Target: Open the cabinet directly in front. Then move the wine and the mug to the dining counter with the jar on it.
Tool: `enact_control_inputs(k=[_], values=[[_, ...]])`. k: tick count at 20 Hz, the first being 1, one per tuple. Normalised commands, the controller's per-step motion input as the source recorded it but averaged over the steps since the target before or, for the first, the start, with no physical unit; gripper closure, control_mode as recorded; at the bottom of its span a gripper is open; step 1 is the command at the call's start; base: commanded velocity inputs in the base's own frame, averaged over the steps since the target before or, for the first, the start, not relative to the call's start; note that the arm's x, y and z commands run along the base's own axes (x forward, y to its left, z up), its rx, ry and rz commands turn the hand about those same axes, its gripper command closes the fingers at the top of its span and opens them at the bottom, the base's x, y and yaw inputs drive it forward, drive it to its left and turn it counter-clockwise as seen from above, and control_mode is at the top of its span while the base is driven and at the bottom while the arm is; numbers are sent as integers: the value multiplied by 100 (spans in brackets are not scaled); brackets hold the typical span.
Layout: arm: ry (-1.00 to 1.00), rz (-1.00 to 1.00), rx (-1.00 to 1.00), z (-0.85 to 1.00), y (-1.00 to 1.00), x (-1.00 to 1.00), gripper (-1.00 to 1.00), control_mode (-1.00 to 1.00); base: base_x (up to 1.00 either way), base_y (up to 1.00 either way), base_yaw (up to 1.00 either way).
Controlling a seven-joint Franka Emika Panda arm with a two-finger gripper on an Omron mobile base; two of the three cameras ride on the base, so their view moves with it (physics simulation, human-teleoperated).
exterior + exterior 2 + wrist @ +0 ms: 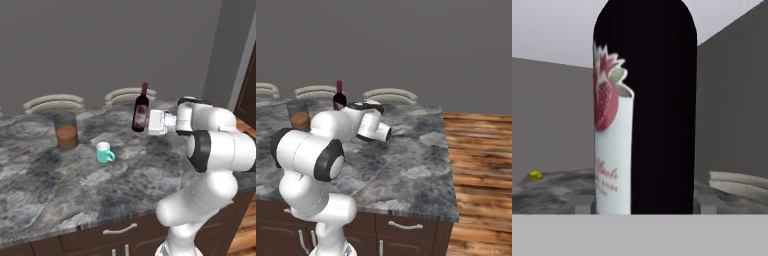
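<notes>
Fingers (143, 121) clamp the wine (141, 111) by its body, upright above the worktop (60, 185), presumably to set it down near the mug (104, 152).

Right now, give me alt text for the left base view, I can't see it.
The robot's gripper holds a wine bottle above a grey marbled counter. On the counter sit a teal mug and, further left, a glass jar with brown contents.
</notes>
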Motion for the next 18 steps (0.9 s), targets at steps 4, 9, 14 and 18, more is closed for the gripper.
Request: enact_control_inputs(k=[4, 9, 14, 18], values=[[8, 5, -4, -43, 10, 8, 100, -100, 0, 0, 0], [5, 5, -4, -31, 14, 0, 100, -100, 0, 0, 0], [2, 6, -4, -44, 7, 0, 100, -100, 0, 0, 0], [1, 6, -2, -37, 2, 0, 100, -100, 0, 0, 0]])
